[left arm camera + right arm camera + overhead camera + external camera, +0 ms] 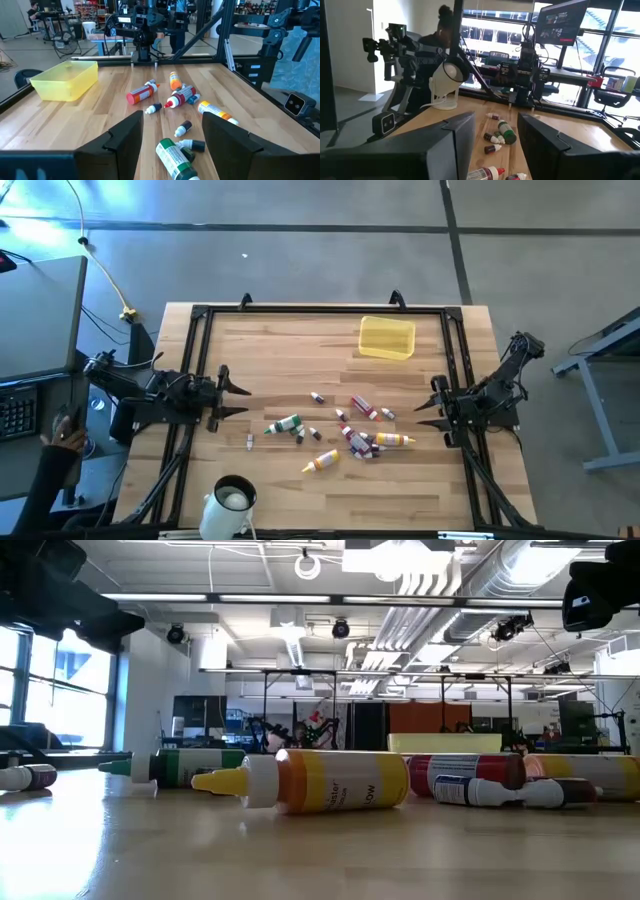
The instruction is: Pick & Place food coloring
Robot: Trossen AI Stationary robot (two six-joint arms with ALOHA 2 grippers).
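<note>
The mug [232, 501] stands at the table's [270, 490] near edge. Past it the food coloring bottles [347, 432] lie scattered mid-table — none held. The left gripper [236, 400] and right gripper [424, 407] flank them, both with jaws open and empty. Farthest back sits the yellow tray [387, 338].

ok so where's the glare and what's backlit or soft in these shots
Low view: window glare sheens the table at the left, and the yellow bottle up close is sharp against a soft room. Right wrist view: bright windows backlight the person into a silhouette. High view: even light, short shadows under the tray.
</note>
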